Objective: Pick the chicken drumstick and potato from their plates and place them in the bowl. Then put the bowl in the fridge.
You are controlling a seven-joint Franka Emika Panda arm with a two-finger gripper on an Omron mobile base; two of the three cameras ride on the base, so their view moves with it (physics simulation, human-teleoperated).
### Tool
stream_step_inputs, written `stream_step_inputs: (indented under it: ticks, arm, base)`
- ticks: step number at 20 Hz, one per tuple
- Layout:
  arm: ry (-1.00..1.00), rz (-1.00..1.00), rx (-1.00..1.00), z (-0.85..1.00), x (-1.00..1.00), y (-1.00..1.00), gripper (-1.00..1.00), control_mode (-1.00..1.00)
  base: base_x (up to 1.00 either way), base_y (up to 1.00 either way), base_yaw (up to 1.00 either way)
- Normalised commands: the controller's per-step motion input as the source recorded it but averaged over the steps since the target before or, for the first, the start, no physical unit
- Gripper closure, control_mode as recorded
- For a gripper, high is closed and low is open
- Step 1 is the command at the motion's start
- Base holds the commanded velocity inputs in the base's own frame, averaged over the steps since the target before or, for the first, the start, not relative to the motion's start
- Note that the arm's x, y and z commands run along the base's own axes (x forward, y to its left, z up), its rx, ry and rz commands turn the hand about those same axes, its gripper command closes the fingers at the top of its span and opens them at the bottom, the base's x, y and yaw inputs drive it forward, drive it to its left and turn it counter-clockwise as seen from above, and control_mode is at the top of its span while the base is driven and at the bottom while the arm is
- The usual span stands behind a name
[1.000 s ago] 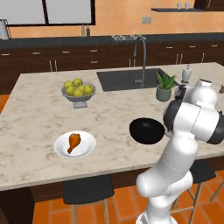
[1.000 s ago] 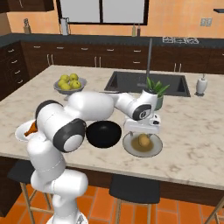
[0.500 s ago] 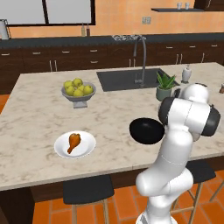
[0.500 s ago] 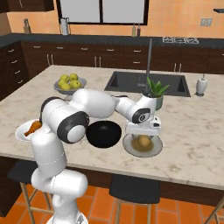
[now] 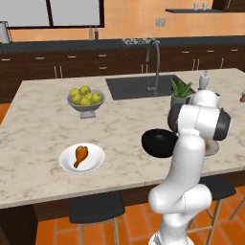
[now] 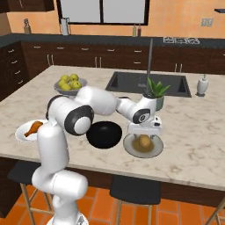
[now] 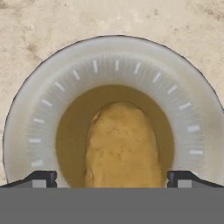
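The gripper [image 7: 112,178] hangs directly above the potato [image 7: 121,144], fingers spread wide on both sides; the potato's long axis runs across the closing direction.

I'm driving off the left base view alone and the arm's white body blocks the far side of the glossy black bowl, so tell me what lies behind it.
Observer: In the right base view a grey-beige round plate sits just beside the glossy black bowl, with the tan oval potato on its brownish centre.
Operator: Report the gripper.
Observer: The gripper hangs directly above the potato, pointing down.
Operator: Give me the jaws.
Observer: In the hand view the dark fingertips stand wide open, one on each side of the potato, not touching it.
Operator: Confirm the bowl's contents.
Observer: The right base view shows it empty.
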Motion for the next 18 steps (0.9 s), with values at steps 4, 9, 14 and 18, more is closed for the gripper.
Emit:
stream_step_inputs:
  ticks: [4,9,14,18]
  arm:
    - [0.00,0.00,0.00,-0.22,0.03,-0.07,-1.00,-1.00]
    - [0.00,0.00,0.00,-0.28,0.00,-0.05,-1.00,-1.00]
    - [0.00,0.00,0.00,-0.14,-0.01,0.00,1.00,-1.00]
    - [0.00,0.00,0.02,0.03,-0.27,0.00,1.00,-1.00]
  base:
    - [0.00,0.00,0.00]
    - [0.00,0.00,0.00]
    - [0.00,0.00,0.00]
    - [0.00,0.00,0.00]
